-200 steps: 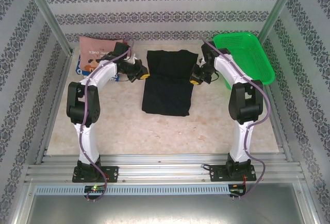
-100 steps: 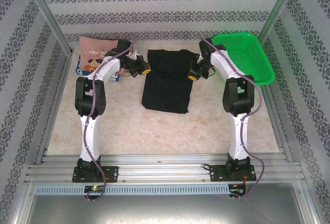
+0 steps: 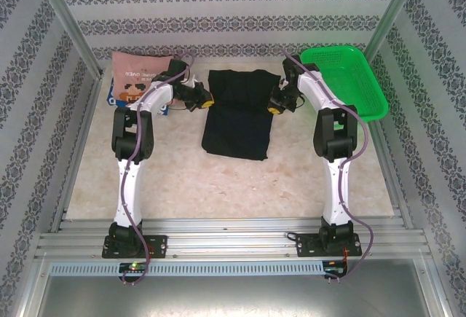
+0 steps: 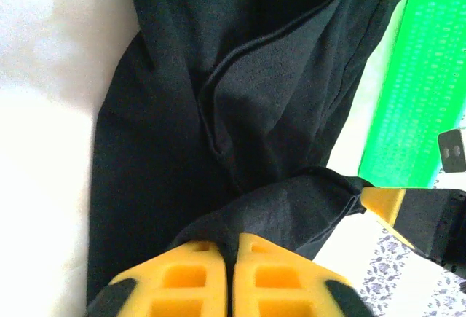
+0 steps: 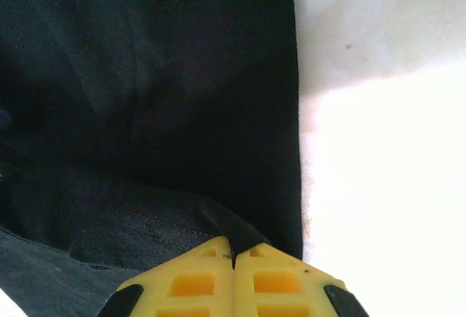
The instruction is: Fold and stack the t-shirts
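Across table (image 3: 182,178), left arm (image 3: 145,103), right arm (image 3: 321,98) outstretched; jaws pinching black t-shirt (image 3: 234,124)

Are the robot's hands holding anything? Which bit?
Yes, the black t-shirt. The left gripper pinches a fold at its left edge, the right gripper a fold at its right edge, both near the middle of its length.
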### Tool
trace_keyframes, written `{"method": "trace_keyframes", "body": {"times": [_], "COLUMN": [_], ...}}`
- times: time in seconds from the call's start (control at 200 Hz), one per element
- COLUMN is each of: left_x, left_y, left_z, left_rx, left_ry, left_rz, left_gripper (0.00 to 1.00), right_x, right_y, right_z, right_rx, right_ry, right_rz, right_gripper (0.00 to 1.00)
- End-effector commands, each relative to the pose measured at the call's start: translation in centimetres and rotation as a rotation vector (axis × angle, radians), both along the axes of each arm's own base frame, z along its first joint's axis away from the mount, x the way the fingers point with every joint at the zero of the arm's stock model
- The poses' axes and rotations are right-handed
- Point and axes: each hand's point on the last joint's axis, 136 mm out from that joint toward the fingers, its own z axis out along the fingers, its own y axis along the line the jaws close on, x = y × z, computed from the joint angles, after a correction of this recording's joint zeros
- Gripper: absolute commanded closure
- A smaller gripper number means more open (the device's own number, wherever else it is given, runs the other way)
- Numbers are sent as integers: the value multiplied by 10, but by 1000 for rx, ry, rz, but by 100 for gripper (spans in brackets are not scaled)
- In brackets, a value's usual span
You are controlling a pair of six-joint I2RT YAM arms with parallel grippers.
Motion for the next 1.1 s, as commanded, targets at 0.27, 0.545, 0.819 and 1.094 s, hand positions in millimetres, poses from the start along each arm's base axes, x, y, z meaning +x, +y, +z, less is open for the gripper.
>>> {"method": "trace_keyframes", "body": {"times": [0.27, 0.545, 0.819, 1.094], "left_x": [37, -53, -173, -181], "left_y": [-3, 25, 30, 14], "left_z": [109, 110, 29, -13], "left_rx": [-141, 5, 40, 46], "left_ry": [-261, -239, 2, 60], "left_rz": [32, 5, -60, -52], "left_gripper": [41, 26, 26, 30], "right_x": [56, -39, -163, -176], "right_y": [-18, -5, 24, 42], "right_z": [90, 134, 52, -1], "right_rx": [27, 83, 152, 184], "right_ry": [-336, -364, -237, -195], "right_rz": [-122, -34, -36, -31], "right_gripper": [52, 41, 36, 37]}}
